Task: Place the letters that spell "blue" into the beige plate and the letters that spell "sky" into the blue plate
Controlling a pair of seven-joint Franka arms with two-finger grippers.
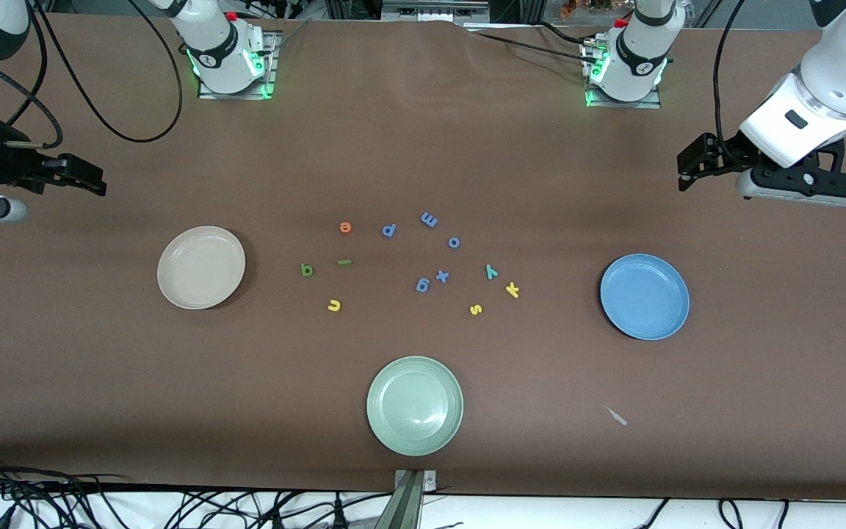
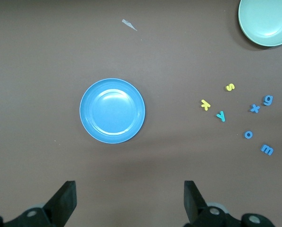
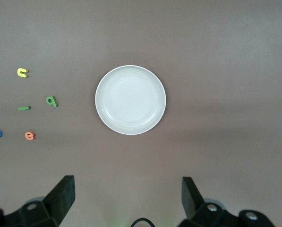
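Plainly, both arms waited high at their own ends of the brown table (image 1: 423, 147), each with its fingers spread wide apart and nothing between them. The left gripper (image 2: 130, 198) hung above bare tabletop, and in its wrist view the blue plate (image 2: 112, 110) lay on the table ahead of the fingertips, centred on the gap between the two fingers (image 2: 65, 198), well apart from them. The right gripper (image 3: 126, 196) hung the same way at the right arm's end, with the beige plate (image 3: 130, 100) ahead of its open fingers (image 3: 63, 196) and untouched (it held no letters at all). The letters lay loose in the middle of the table between the two plates. Toward the beige plate sat the green b (image 1: 307, 270), the green l (image 1: 344, 261), the yellow u (image 1: 334, 305) and the orange e (image 1: 345, 227), each apart from the others. Toward the blue plate sat the yellow s (image 1: 476, 309), the yellow k (image 1: 512, 290) and the teal y (image 1: 491, 272), close together but not touching. Between those two groups lay periwinkle-blue letters: a p (image 1: 389, 230), an m (image 1: 429, 219), an o (image 1: 454, 242), an x (image 1: 442, 276) and a g (image 1: 422, 284). A pale green plate (image 1: 415, 405) sat nearer the front camera than all the letters, and a small pale scrap (image 1: 617, 416) lay on the table near it, toward the left arm's end.
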